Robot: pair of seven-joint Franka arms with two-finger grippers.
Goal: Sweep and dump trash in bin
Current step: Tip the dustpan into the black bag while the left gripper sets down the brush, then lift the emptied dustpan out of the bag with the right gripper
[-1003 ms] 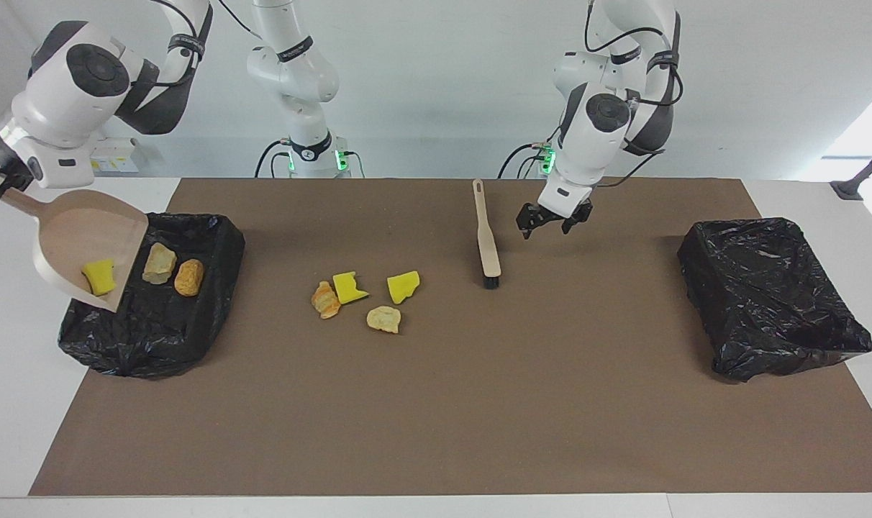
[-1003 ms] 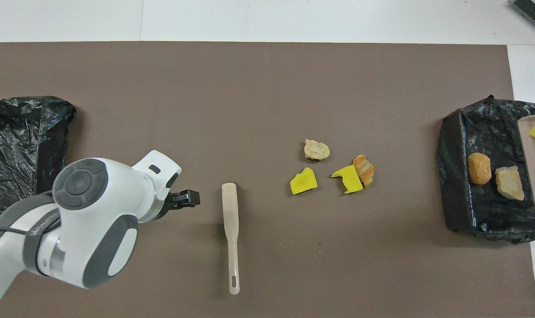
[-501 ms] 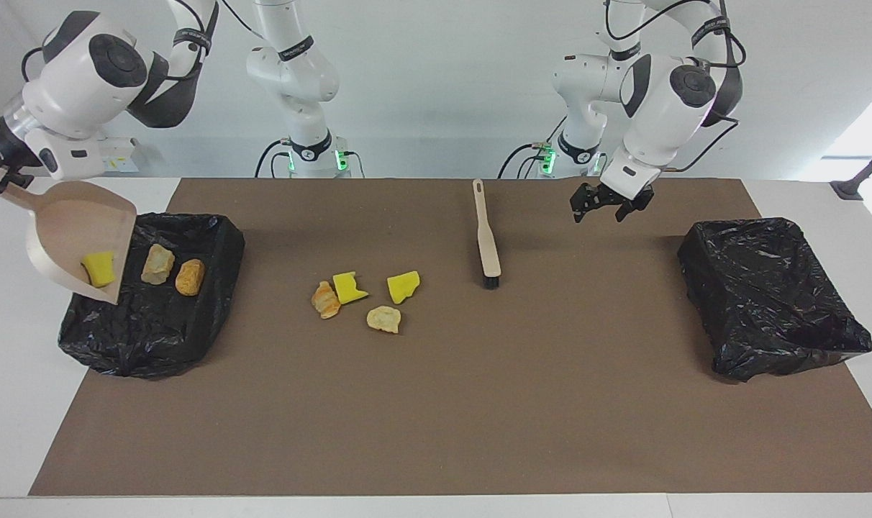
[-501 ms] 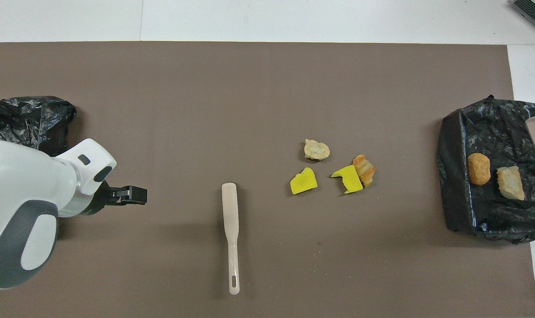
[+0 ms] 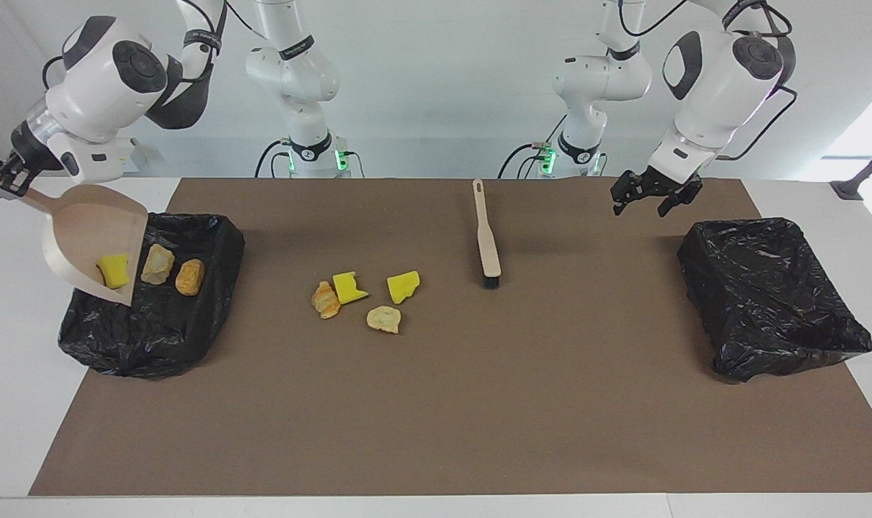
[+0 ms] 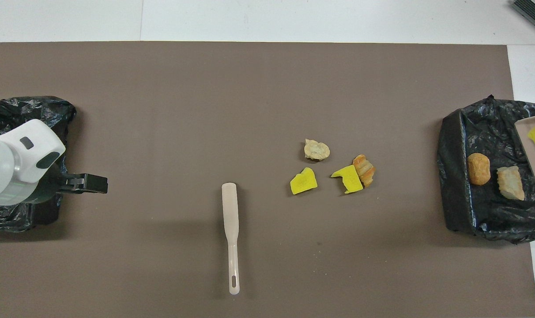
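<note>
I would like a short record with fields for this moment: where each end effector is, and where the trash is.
right end effector: holds beige plastic dustpan tilted over black-lined bin
left end effector: open, over brown mat
in dustpan: one yellow sponge chunk
in bin: two tan lumps
on mat: four scraps, beige brush

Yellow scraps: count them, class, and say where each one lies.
3. One yellow scrap lies in the tilted dustpan over the bin; two lie on the brown mat, one touching a tan lump, one apart. None seems hidden.
</note>
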